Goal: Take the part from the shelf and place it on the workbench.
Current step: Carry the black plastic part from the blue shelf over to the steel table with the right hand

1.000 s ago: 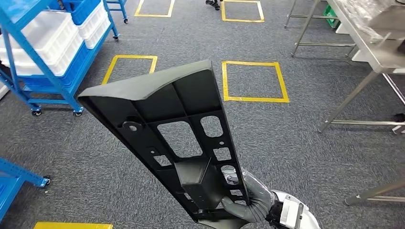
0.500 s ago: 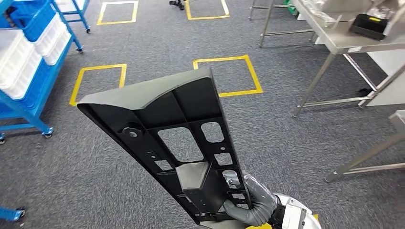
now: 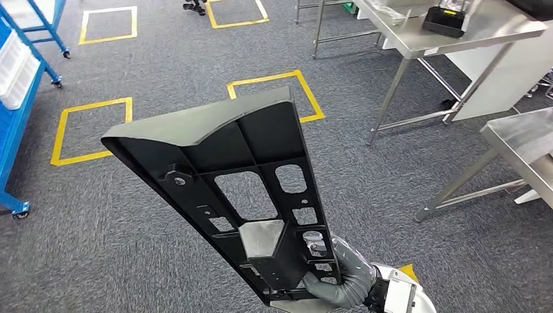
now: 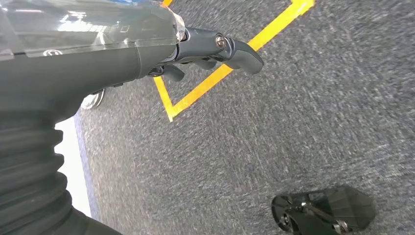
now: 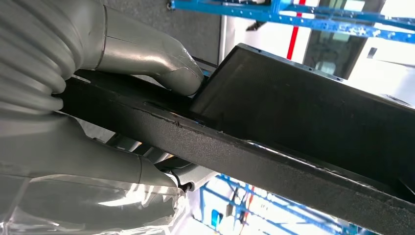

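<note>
While the right hand [image 3: 339,280] grips the narrow lower end of the black part [image 3: 228,176], the part stands tilted up and away over the grey carpet [image 3: 163,59], its ribbed side facing the head camera. The part is in the air, touching neither shelf nor bench.

Containers: a white bin [image 3: 13,62] sits on the blue shelf [image 3: 16,130] at the left edge; contents not discernible. A black tray [image 3: 445,21] rests on the far steel workbench [image 3: 456,36]; what it holds is too small to tell.

View differences: the right wrist view shows the thumb [image 5: 147,54] pressed on one face of the part's edge and fingers [image 5: 98,166] wrapped under the other. The left wrist view shows the left hand [image 4: 147,49] above the carpet, fingers curled slightly, holding nothing; it is open.

Counts, head view: two steel benches, the nearer one [image 3: 522,147] at the right; four yellow tape squares [image 3: 91,130] on the floor.
</note>
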